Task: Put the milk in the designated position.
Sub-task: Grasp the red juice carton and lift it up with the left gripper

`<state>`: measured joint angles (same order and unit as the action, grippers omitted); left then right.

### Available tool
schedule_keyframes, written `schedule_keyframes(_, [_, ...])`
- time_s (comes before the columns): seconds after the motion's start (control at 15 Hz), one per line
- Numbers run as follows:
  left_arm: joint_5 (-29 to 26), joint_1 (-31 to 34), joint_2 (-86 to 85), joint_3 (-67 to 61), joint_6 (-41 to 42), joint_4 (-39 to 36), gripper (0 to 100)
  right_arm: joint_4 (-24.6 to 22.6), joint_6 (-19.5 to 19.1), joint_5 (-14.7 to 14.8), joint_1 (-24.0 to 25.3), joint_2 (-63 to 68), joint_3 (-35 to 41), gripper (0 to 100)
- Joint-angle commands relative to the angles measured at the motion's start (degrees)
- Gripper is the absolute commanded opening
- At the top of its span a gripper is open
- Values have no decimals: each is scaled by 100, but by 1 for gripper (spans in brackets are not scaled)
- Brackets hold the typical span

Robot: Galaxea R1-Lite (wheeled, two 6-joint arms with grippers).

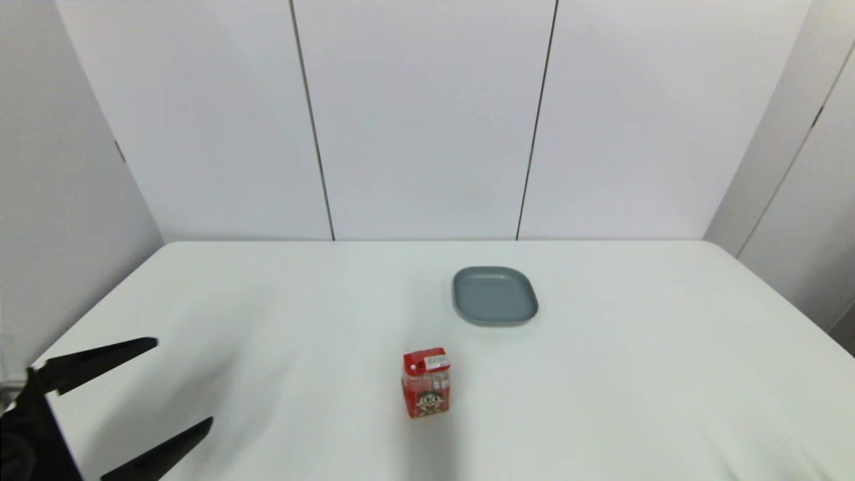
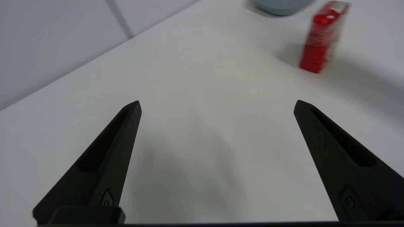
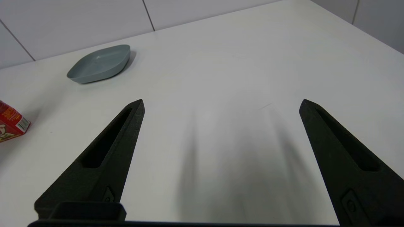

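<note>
Nearest the head camera: left gripper [image 1: 184, 381], at the table's near left corner, black fingers [image 1: 100, 361] spread wide, nothing between them, tips aimed across the table [image 1: 267, 300] toward the middle. Hanging well above the white surface, a soft shadow beneath. Well apart from the milk.

Farther in, near the middle of the table toward the front: milk [image 1: 426, 382], a small red carton, upright. Cartoon child's face on the front side, white label on the red top. Untouched, free on every side. From the left wrist view: same carton [image 2: 322, 37] off beyond the fingers, red side showing, somewhat blurred, well clear of both fingertips [image 2: 132, 108].

Behind the milk and a little to the robot's right: grey plate [image 1: 495, 295], rounded-square, shallow, flat on the table. Near the carton but apart from it, bare white surface between the two. Only a sliver of its edge [image 2: 277, 6] caught in the left wrist view, past the carton.

Right gripper [image 3: 221, 102]: out of the head view, seen only through its own wrist camera. Fingers [image 3: 126, 126] likewise wide apart, holding nothing, over bare table. Plate [image 3: 99, 64] far ahead of it, carton [image 3: 11, 126] partly cut off at the picture's edge.

Pale wall panels [image 1: 427, 120] with dark seams behind the table.
</note>
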<state>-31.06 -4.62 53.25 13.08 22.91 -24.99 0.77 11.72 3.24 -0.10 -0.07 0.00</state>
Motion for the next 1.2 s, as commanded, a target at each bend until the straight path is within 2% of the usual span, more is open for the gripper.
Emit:
schedule_keyframes(0.07, [-550,-1832,2972,1504,592,-322,100,2,6,1,1,7,0,100])
schedule_keyframes(0.27, [-550,-2623,4036,2208,583,-428,100,2,6,1,1,7,0,100])
schedule_keyframes(0.53, [-550,-3036,4844,2752,566,-647,100,2,6,1,1,7,0,100])
schedule_keyframes(1.2, [-524,-3124,5635,3122,548,-630,100,2,6,1,1,7,0,100])
